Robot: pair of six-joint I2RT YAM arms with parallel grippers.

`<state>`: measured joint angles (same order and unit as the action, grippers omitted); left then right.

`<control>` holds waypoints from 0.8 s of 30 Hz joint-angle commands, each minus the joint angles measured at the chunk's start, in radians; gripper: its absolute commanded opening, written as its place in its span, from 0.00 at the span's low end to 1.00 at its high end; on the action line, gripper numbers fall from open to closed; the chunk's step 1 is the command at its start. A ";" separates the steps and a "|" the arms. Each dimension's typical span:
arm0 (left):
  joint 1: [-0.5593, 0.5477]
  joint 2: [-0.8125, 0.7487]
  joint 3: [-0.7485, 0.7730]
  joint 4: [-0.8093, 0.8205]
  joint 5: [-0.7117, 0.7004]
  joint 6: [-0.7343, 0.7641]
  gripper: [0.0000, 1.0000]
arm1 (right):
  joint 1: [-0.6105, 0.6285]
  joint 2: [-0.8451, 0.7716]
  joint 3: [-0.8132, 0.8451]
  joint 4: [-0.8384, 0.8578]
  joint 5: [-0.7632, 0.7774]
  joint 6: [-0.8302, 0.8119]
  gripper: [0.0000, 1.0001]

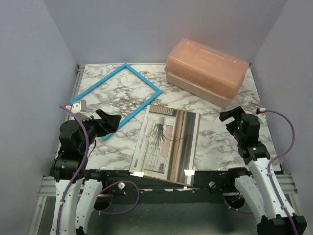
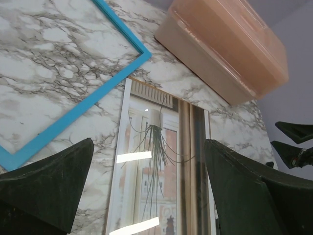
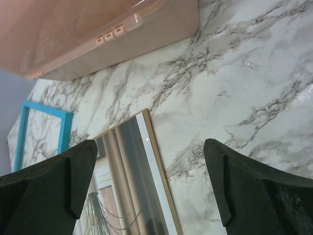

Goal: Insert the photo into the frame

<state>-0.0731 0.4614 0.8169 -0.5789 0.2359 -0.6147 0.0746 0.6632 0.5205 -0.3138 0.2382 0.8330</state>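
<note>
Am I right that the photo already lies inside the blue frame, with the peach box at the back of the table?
Not quite: the top view shows the photo outside the frame, beside it; the peach box is at the back.

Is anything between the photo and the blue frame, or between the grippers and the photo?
Nothing visible does. The photo lies flat beside the blue frame; the peach box sits farther back. The left gripper and right gripper hang open.
</note>
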 commanded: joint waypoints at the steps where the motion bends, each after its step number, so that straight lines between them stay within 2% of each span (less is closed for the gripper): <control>1: 0.005 0.027 0.013 -0.072 0.144 0.016 0.99 | 0.001 -0.048 0.017 -0.148 -0.130 0.049 1.00; 6: 0.006 0.124 0.018 -0.094 0.209 0.071 0.99 | 0.001 0.046 0.121 -0.184 -0.290 -0.093 1.00; 16: 0.006 0.278 0.001 -0.080 0.149 0.174 0.98 | 0.004 0.282 0.254 -0.108 -0.480 -0.229 1.00; 24: 0.005 0.499 0.048 -0.048 0.144 0.223 0.99 | 0.104 0.433 0.323 -0.039 -0.456 -0.251 1.00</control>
<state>-0.0727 0.8658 0.8143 -0.6460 0.3916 -0.4458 0.1181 1.0489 0.7971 -0.4065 -0.2047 0.6182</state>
